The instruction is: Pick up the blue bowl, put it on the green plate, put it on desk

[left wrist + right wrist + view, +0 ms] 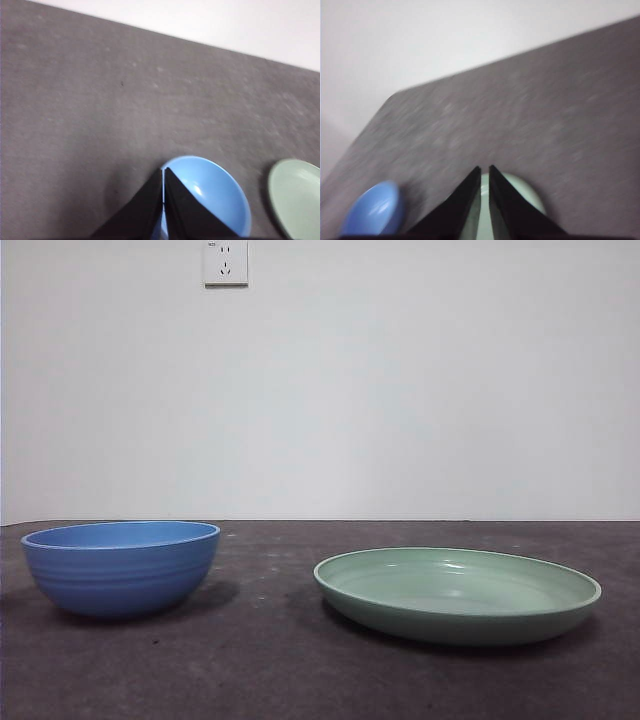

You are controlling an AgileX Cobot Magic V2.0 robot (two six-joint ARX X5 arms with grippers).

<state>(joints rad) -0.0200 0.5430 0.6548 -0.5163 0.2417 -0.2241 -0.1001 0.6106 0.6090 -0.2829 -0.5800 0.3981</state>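
The blue bowl (122,566) stands upright and empty on the desk (270,660) at the left. The green plate (457,592) lies on the desk at the right, apart from the bowl, with nothing on it. No arm shows in the front view. My left gripper (163,171) hangs high above the blue bowl (215,195), jaws together and empty; the green plate (297,197) shows beside the bowl. My right gripper (484,168) hangs high above the green plate (522,192), jaws almost touching and empty; the blue bowl (374,210) shows to one side.
A white wall with a power socket (225,262) stands behind the desk. Bare desk lies between bowl and plate and in front of both. The desk's far edge and a corner (395,95) show in the right wrist view.
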